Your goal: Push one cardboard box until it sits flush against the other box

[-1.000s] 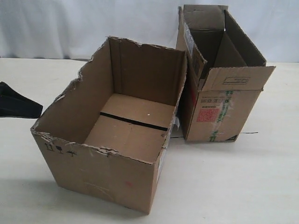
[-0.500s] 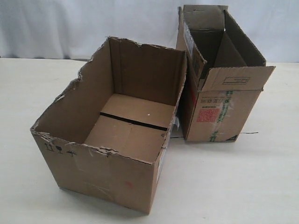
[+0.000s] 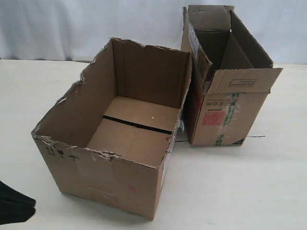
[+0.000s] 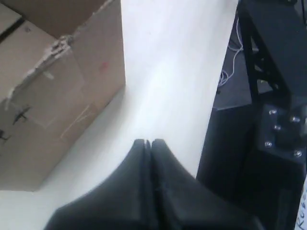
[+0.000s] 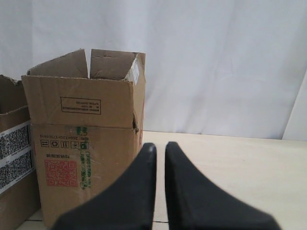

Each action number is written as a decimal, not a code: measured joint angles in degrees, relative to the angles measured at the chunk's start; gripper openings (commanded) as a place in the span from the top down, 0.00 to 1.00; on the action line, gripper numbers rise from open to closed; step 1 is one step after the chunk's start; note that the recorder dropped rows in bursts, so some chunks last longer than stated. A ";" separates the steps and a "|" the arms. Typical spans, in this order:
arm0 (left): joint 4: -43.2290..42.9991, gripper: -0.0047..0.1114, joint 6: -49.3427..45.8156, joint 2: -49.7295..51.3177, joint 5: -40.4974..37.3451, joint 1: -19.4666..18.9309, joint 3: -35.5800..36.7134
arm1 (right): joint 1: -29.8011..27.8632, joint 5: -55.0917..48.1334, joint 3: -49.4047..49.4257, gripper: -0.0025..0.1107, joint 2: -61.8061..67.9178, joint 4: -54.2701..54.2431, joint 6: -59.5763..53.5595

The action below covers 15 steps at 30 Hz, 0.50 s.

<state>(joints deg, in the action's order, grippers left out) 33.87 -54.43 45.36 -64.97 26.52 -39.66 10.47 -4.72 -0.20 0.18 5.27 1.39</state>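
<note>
The cardboard box, wide with a ragged torn rim, stands open-topped at centre left; its corner shows in the left wrist view and its barcode labels in the right wrist view. The other box, taller with a red label and green-printed tape, stands behind and to its right, also seen as the other box. The two sit at an angle, with a wedge of table between their near corners. My left gripper is shut and empty, low at the front left, apart from the wide box. My right gripper has its fingers nearly together, holds nothing, and faces the tall box's corner.
The pale table carries both boxes. A white curtain hangs behind. Past the table's edge in the left wrist view stands a dark frame with cables.
The left gripper was beside the wide box's left wall a second ago, left the view, and now shows at the front left corner. Neither box has moved.
</note>
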 measured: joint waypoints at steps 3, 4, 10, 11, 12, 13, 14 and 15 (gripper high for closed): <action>-2.71 0.96 0.85 5.11 4.63 4.83 1.58 | 0.00 0.00 0.00 0.93 0.00 0.00 0.00; -3.16 0.96 1.28 7.23 5.68 6.25 1.58 | 0.00 0.00 0.00 0.93 0.00 0.00 0.00; -4.60 0.96 1.98 19.44 14.66 12.57 0.67 | 0.00 0.00 0.00 0.93 0.00 0.00 0.00; -4.85 0.96 2.09 21.44 17.43 13.25 0.67 | 0.00 0.00 0.00 0.93 0.00 0.00 0.00; -5.01 0.96 2.09 23.31 19.78 13.66 0.67 | 0.00 0.00 0.00 0.93 0.00 0.00 0.00; -5.01 0.96 2.09 24.73 22.21 13.88 0.67 | 0.00 0.00 0.00 0.93 0.00 0.00 0.00; -5.01 0.96 2.09 26.59 25.85 14.12 0.67 | 0.00 0.00 0.00 0.93 0.00 0.00 0.00; -5.01 0.96 2.09 27.62 28.19 14.12 0.67 | 0.00 0.00 0.00 0.93 0.00 0.00 0.00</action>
<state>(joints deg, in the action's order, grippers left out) 28.86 -52.34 72.99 -36.78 40.64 -38.99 10.47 -4.72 -0.20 0.18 5.27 1.39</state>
